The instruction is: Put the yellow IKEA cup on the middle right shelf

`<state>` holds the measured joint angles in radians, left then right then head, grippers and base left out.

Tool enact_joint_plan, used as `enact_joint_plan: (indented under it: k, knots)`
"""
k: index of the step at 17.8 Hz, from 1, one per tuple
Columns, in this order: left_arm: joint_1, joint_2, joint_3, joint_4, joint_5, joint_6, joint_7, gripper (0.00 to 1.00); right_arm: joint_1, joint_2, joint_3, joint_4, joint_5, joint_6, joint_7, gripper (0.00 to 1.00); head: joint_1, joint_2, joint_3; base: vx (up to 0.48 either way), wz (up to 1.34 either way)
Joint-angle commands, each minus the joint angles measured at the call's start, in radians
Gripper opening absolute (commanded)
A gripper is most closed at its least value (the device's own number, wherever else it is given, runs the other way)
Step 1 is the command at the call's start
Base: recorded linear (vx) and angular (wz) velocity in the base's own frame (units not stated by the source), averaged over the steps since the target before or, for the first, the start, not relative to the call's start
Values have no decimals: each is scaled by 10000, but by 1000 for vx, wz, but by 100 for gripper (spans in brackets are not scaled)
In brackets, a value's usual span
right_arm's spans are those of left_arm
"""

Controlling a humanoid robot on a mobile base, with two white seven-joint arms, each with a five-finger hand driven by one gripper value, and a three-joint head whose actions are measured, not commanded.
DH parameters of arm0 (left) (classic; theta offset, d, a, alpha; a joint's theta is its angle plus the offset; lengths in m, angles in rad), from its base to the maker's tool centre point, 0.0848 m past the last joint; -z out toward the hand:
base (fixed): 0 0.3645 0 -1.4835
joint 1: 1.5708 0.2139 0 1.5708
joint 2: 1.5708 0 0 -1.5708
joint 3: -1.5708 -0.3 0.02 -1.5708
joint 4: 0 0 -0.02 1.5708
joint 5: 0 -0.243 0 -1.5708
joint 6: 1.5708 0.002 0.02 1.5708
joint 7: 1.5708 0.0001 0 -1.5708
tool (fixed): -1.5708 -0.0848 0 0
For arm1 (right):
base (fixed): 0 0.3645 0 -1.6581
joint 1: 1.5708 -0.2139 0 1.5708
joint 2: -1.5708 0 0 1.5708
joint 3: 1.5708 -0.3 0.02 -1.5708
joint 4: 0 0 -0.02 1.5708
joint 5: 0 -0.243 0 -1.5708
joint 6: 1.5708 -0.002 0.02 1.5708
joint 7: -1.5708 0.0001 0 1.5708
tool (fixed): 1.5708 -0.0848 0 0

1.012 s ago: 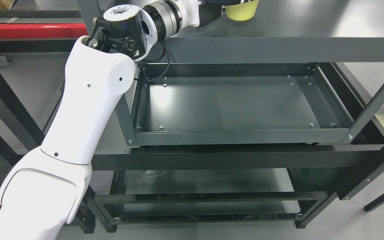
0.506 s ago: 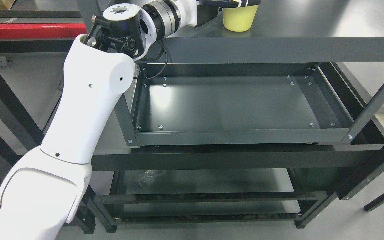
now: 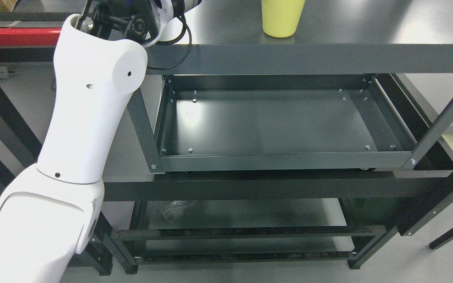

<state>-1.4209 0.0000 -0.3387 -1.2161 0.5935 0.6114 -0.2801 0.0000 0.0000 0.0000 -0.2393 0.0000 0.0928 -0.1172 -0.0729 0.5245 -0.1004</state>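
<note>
Standing upright and free near the front edge of the upper shelf (image 3: 328, 59), the yellow IKEA cup (image 3: 279, 19) no longer has my left hand over it, so I judge the release done. My left arm (image 3: 89, 114) has pulled back toward the shelf's left end. Its hand is out of frame, so I cannot tell its finger state.

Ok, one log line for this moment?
yellow cup: upright on shelf, nothing touching it | left arm: at picture's left, robot hand out of view
</note>
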Motion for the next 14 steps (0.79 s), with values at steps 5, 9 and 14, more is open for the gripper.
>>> enact_joint_plan:
  k: [5,9,14]
  knots:
    - [-318,175,229,-1719,-812,144,-3573,91,138,-175,169,0,-245,8,6,99,0,0,0,0,0]
    - [293,175,-308,-2732,-323,1003,-6029,92,138,-175,169,0,-245,8,6,99,0,0,0,0,0]
    - [1842,175,-1243,-3623,859,1019,-6756,93,138,-175,169,0,-245,8,6,99,0,0,0,0,0]
